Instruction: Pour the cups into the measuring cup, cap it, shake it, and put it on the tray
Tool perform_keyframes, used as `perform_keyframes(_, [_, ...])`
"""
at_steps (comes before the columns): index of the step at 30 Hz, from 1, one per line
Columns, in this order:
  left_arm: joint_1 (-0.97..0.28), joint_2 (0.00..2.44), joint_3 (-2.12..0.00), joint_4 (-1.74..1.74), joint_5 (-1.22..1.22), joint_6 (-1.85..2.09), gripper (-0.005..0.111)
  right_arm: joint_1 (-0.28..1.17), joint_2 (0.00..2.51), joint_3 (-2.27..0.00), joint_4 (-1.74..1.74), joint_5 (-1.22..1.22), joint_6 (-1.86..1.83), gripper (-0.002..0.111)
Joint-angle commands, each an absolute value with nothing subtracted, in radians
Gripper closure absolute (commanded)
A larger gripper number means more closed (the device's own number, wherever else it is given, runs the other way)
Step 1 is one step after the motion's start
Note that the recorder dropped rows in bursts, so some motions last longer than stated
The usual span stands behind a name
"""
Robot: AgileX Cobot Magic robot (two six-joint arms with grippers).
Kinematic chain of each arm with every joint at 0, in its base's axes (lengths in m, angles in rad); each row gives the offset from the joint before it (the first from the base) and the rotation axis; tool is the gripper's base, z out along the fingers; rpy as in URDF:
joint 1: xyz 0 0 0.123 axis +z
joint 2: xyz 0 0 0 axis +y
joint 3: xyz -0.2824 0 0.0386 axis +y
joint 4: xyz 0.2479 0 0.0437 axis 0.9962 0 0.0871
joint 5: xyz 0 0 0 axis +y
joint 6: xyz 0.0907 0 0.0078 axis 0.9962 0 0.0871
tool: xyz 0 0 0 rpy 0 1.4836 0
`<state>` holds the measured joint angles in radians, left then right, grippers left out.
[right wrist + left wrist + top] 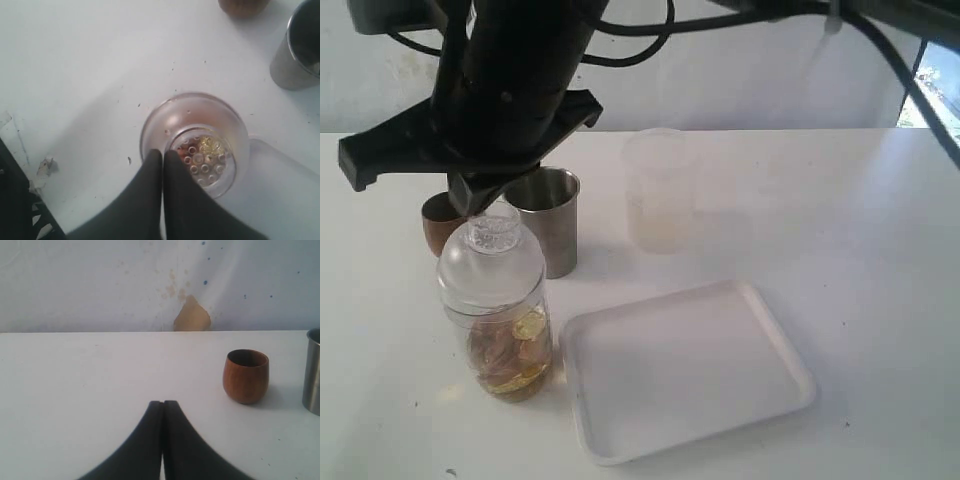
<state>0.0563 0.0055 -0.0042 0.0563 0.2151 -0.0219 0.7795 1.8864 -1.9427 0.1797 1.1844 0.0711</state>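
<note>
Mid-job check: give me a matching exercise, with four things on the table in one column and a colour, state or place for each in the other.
Things:
1. measuring cup
2. tray
3. wooden cup
4. frosted cup

Descriptions:
A. whitish, translucent, standing apart from the other cups
B. brown, next to the steel tumbler
C. clear, capped, yellowish contents inside
D. flat, white, low rim

Pairs: 1-C, 2-D, 3-B, 4-A

Capped clear measuring cup (pixel 498 300), amber bits inside, stands front-left, beside the flat white tray (pixel 690 370); wooden cup (pixel 435 228) and steel tumbler (pixel 548 225) upright behind.
</note>
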Motion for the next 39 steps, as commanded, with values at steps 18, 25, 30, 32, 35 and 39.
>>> perform_keyframes(18, [0.05,0.0,0.0,0.06,0.204,-0.022,0.107,0.79,1.937,-1.941,0.183,1.214,0.06,0.108])
perform_keyframes(25, [0.05,0.0,0.0,0.06,0.204,-0.022,0.107,0.791,1.966,-1.941,0.185,1.221,0.058,0.108])
perform_keyframes(30, [0.05,0.0,0.0,0.06,0.204,-0.022,0.107,0.8,1.97,-1.941,0.185,1.221,0.058,0.108])
perform_keyframes(32, [0.05,0.0,0.0,0.06,0.204,-0.022,0.107,0.807,1.977,-1.941,0.183,1.221,0.058,0.108])
perform_keyframes(35, [0.05,0.0,0.0,0.06,0.204,-0.022,0.107,0.807,1.988,-1.941,0.183,1.221,0.055,0.108])
perform_keyframes(39, [0.05,0.0,0.0,0.06,0.204,-0.022,0.107,0.807,1.996,-1.941,0.172,1.221,0.055,0.108])
